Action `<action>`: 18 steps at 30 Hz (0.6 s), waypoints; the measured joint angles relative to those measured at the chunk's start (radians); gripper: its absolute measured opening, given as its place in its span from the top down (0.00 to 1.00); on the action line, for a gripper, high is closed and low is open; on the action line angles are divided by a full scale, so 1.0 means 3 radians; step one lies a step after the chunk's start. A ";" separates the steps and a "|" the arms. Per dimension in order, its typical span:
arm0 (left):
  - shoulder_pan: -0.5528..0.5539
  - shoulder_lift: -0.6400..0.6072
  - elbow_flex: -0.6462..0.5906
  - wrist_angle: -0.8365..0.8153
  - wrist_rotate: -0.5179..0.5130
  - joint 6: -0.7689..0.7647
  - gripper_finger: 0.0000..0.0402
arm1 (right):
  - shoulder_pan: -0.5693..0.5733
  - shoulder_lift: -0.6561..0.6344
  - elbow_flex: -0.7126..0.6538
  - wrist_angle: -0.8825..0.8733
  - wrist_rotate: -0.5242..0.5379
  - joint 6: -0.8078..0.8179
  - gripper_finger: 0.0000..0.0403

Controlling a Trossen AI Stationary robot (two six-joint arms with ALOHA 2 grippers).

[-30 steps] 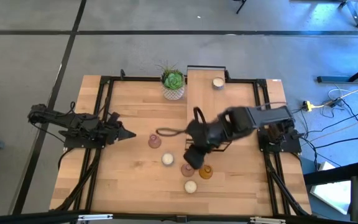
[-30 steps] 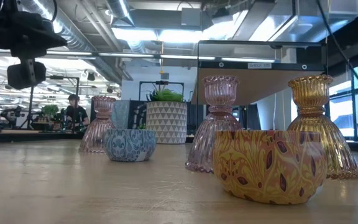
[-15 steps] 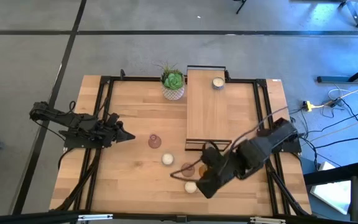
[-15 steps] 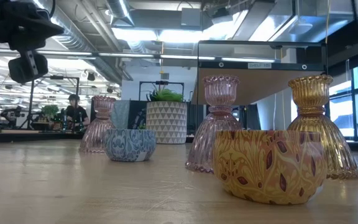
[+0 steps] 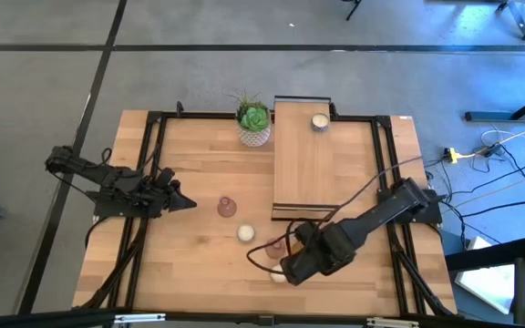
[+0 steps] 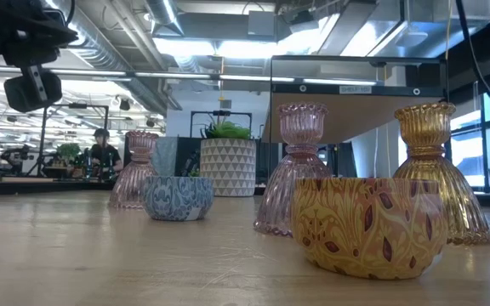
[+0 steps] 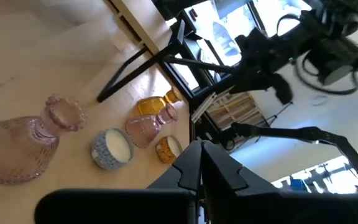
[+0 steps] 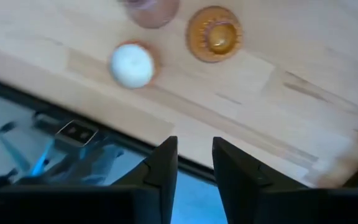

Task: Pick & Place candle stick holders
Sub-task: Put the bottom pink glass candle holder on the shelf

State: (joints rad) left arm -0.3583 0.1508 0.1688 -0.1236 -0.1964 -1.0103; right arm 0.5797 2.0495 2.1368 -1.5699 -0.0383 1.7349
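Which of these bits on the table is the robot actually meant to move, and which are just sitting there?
Job: pink ribbed glass holder; brownish-pink glass holder; amber glass holder; blue-patterned round holder; yellow-patterned round holder; cream round holder on the stand.
Lying about: green succulent in white pot; long wooden black-framed stand.

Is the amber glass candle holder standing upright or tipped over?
Upright. In the low view the amber holder stands on its flared base with the cup on top; the right wrist view looks straight down into its round cup.
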 joint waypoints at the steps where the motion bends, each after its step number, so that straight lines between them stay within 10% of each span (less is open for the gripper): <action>1: -0.0007 0.0007 0.0000 -0.0001 -0.0036 -0.0001 0.98 | -0.0008 0.0000 -0.0053 0.0007 0.0000 0.0032 0.73; 18: -0.0116 0.0017 0.0000 0.0001 -0.0149 -0.0172 0.98 | -0.0198 -0.0004 -0.0147 0.1037 0.0005 -0.0073 0.71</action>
State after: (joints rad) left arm -0.3931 0.1558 0.1688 -0.1233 -0.2412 -1.0620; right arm 0.5204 2.0483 2.0926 -1.2587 -0.0367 1.7130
